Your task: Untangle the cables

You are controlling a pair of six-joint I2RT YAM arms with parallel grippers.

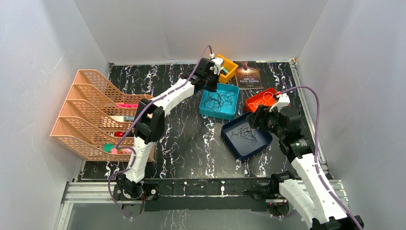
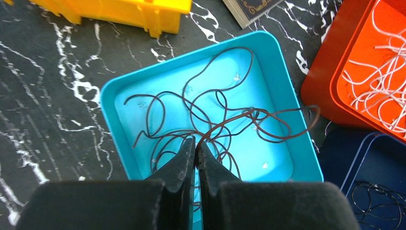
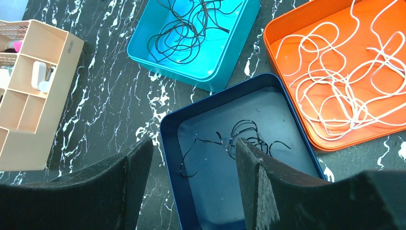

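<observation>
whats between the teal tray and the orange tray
A narrow strip of marbled table, clearest in the right wrist view. In the left wrist view a brown cable loop hangs over the rim of the teal tray into it.

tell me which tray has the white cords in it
The orange tray: only it holds white cords. The teal tray holds reddish-brown cords, the navy tray black cords.

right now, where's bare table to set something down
Bare marble lies between the peach rack and the teal tray, and on the near strip in front of the navy tray. Far right is crowded: orange tray, yellow bin, book.
</observation>
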